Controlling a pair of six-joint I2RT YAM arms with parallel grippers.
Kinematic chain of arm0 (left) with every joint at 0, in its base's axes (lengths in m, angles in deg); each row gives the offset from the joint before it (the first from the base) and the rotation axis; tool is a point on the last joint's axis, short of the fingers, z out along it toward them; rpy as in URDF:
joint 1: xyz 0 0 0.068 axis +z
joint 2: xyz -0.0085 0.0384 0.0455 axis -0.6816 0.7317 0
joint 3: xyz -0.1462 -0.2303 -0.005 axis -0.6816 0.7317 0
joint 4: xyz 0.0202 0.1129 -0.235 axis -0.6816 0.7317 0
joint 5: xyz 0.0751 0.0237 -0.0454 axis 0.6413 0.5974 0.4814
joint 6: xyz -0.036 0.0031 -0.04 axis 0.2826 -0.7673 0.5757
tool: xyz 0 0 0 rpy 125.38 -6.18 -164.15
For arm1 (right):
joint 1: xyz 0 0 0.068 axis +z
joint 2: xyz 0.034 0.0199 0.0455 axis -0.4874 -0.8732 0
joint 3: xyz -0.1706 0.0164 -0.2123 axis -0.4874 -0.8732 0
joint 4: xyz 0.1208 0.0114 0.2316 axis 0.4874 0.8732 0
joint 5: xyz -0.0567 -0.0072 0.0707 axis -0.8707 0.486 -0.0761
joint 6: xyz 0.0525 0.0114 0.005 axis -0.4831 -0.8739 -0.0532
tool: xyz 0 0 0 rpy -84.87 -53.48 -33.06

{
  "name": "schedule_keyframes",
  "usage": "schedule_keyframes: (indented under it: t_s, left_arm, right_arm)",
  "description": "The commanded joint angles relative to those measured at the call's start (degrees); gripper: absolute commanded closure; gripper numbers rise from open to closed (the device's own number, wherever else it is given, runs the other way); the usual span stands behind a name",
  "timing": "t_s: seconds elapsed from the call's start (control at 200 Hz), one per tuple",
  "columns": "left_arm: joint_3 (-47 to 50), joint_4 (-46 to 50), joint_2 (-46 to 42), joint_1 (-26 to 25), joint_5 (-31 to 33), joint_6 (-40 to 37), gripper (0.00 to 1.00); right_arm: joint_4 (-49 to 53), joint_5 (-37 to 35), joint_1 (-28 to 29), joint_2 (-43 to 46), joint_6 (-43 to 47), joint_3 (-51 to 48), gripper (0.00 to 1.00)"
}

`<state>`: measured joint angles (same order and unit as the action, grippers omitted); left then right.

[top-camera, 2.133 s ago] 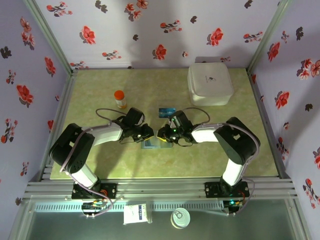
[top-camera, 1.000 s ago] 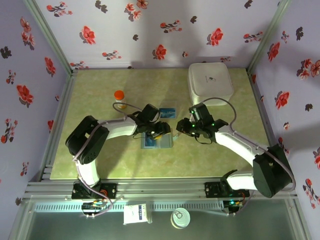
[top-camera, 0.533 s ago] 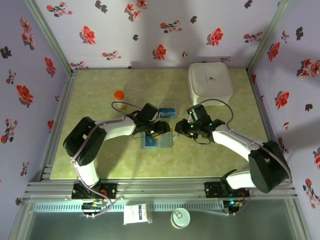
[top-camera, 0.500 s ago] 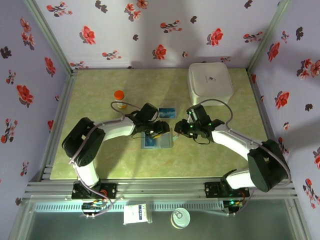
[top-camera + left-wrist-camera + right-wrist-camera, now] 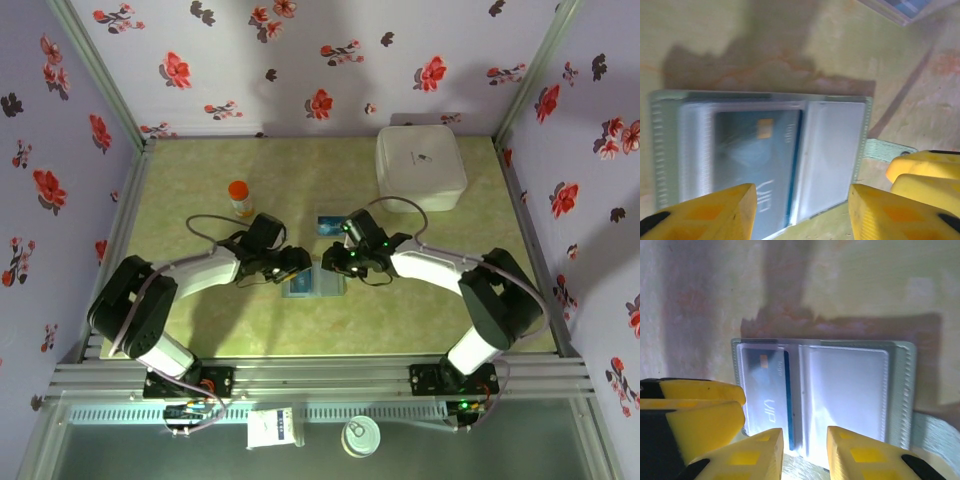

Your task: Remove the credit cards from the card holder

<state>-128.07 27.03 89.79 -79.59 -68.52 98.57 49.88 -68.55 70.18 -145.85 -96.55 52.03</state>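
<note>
Lying open below both jaws, card holder (image 5: 830, 150).

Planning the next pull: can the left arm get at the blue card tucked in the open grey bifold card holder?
Probably yes: the left fingers hang open above the grey card holder, and only a clear pocket covers the blue card. The right fingers crowd one edge.

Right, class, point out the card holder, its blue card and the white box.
card holder (image 5: 847, 390), right wrist view, pale panel.
blue card (image 5: 767, 165), left wrist view, its face.
white box (image 5: 421, 165), top view, lid centre.
</note>
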Motion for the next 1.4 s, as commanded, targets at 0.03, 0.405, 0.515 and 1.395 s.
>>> schedule_keyframes:
  t_s: [0.03,0.405,0.515,1.395]
  left_arm:
    - [2.82,-1.12,-2.68,1.70,0.25,-1.89,0.54]
    - [3.26,-0.32,-1.06,2.70,0.49,-4.02,0.79]
    - [3.16,0.05,0.14,2.98,0.91,-4.90,0.85]
    - [3.51,2.87,1.22,3.65,2.79,-6.24,0.93]
  right_arm:
    - [-1.60,1.09,1.23,-3.05,-1.86,2.74,0.72]
    - [-2.51,3.37,3.34,-8.73,-2.61,5.84,0.77]
    - [-3.10,3.64,3.97,-10.05,-2.94,6.40,0.78]
    - [-0.37,1.96,4.48,-14.19,-1.58,8.74,0.79]
